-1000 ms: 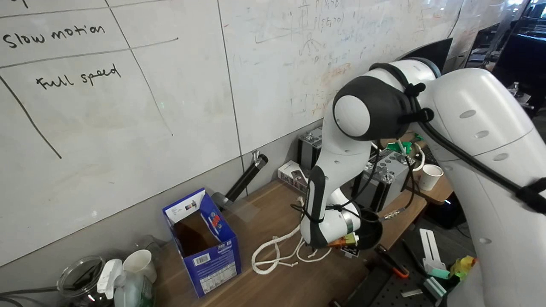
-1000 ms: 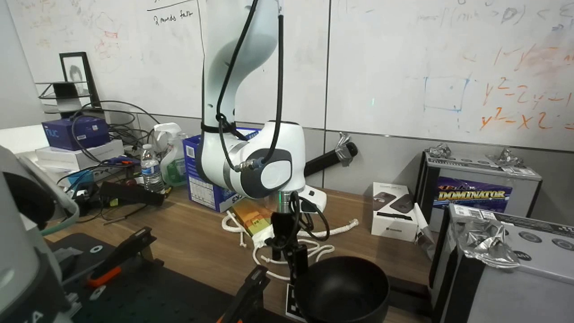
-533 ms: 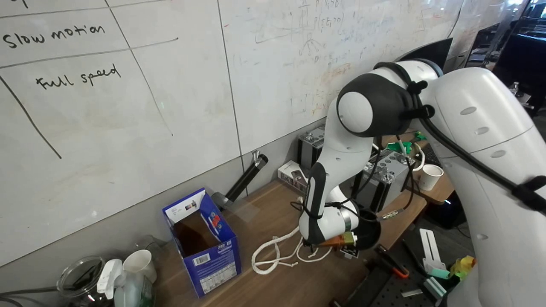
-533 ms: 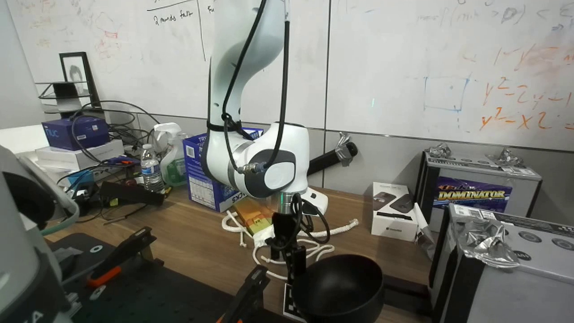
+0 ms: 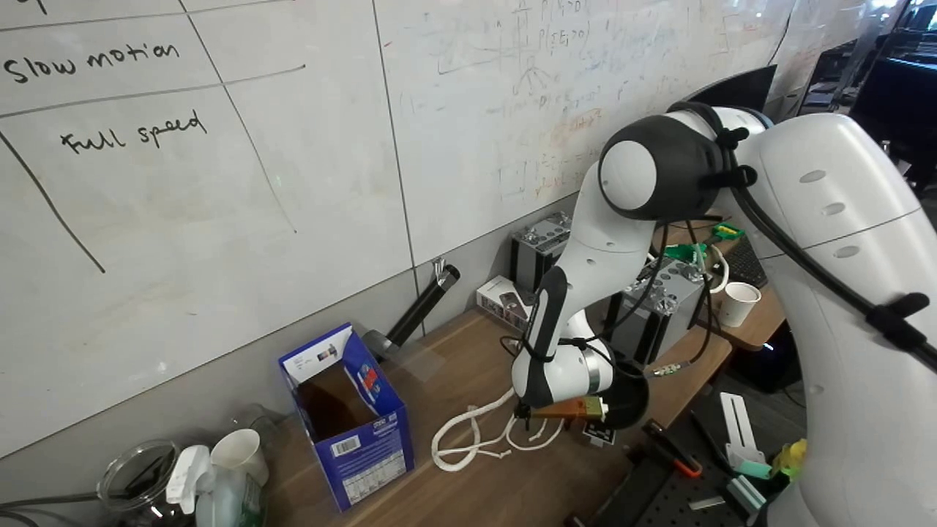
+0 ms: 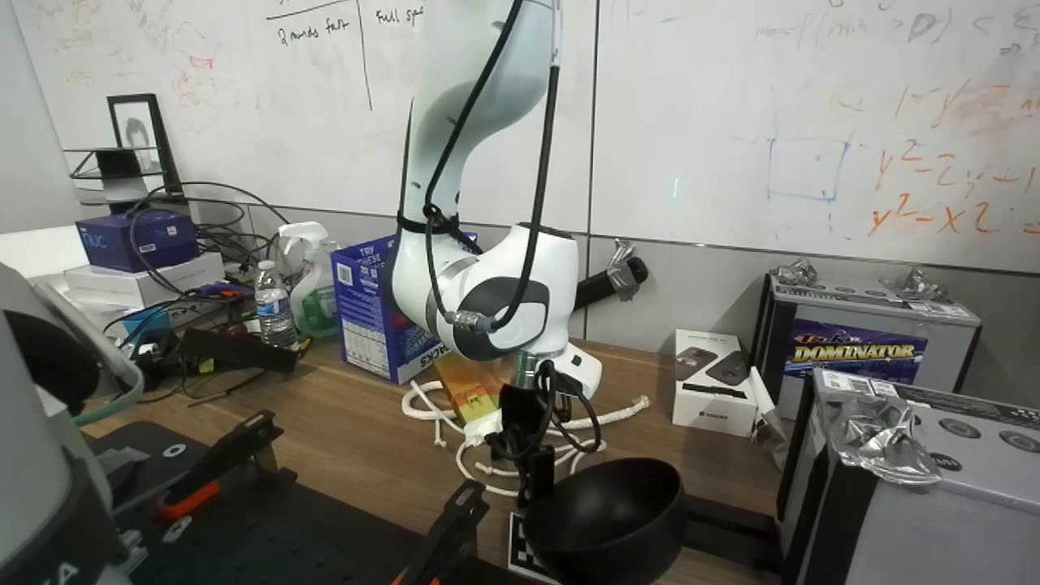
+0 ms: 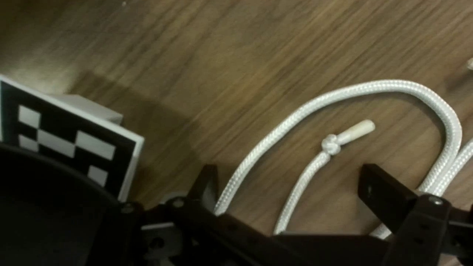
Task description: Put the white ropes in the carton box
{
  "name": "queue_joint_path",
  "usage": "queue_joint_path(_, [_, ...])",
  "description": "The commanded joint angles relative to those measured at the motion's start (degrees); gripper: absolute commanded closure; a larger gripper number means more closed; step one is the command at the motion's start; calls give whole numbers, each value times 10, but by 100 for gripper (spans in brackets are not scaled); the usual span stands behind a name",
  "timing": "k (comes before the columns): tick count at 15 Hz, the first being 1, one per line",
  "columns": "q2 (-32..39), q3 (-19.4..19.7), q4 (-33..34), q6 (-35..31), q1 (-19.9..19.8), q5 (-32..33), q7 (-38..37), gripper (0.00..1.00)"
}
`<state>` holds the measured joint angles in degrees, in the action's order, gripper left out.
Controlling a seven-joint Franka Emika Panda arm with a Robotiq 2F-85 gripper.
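The white ropes [image 5: 441,440] lie in loose loops on the wooden table, beside the carton box. In an exterior view the arm covers part of these ropes [image 6: 621,413]. The wrist view shows a curved strand of the ropes [image 7: 281,130] and a knotted end on the tabletop. My gripper [image 7: 290,170] is low over them, its jaws wide apart, with strands running between and beneath but none pinched. The carton box [image 5: 372,448], blue with its top open and brown inside, stands upright near the wall; the arm partly hides the box [image 6: 364,313] in an exterior view.
A black bowl [image 6: 605,520] is right beside the gripper, with a checkered marker board [image 7: 66,136]. Grey batteries [image 6: 902,487], a white phone box [image 6: 711,382] and a dark tube [image 5: 424,307] stand along the wall. A spray bottle [image 6: 315,284] and a white cup [image 5: 241,454] flank the carton box.
The arm has shifted slightly, its elbow rising and the hand staying at about the same height. The black bowl has moved slightly with it and appears more tilted. Ropes and carton box have stayed put.
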<state>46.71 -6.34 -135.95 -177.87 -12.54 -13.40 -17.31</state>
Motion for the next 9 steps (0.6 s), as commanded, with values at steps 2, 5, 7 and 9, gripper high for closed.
queue_joint_path(2, [40, -31, 50, -11, -12, -12, 22, 0])
queue_joint_path(5, [51, -40, 66, -13, -9, -11, 25, 0])
queue_joint_path(7, [53, -43, 73, -3, -9, -9, 28, 0])
queue_joint_path(9, [49, -42, 72, 2, -7, -8, 32, 0])
